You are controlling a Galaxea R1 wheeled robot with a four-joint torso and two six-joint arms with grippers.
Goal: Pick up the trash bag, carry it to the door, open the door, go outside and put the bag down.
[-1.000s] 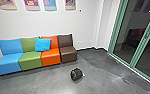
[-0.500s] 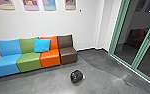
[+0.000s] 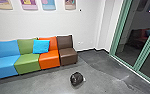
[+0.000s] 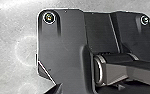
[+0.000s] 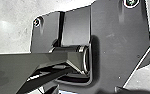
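left gripper point(image 4: 86, 90): over the pale floor point(image 3: 43, 84); how far open, cannot tell; what it may hold, cannot tell
right gripper point(image 5: 87, 90): also over pale floor; opening cannot tell; hold cannot tell
trash bag point(image 3: 76, 79): black, rounded, small whitish bit at its right side; on the floor ahead of both grippers, well apart from them, nothing touching it
darker floor patch point(image 3: 103, 65): past the bag from the grippers, spreading to the right, curved edge
glass door point(image 3: 127, 47): ahead and to the right of the grippers, green frame, dark panes, runs away from the robot; colored shapes in the glass
seats: row ahead-left of the grippers, beyond the bag; left to right blue seat point(image 3: 6, 65), green seat point(image 3: 28, 62), orange seat point(image 3: 49, 59), brown seat point(image 3: 68, 55)
cushion point(image 3: 41, 46): bright blue, leaning upright on the seat backs where green meets orange
wall point(image 3: 53, 23): white, behind the seats, farther from the grippers
posters point(image 3: 49, 4): four along the wall, above the seats, cut off at top
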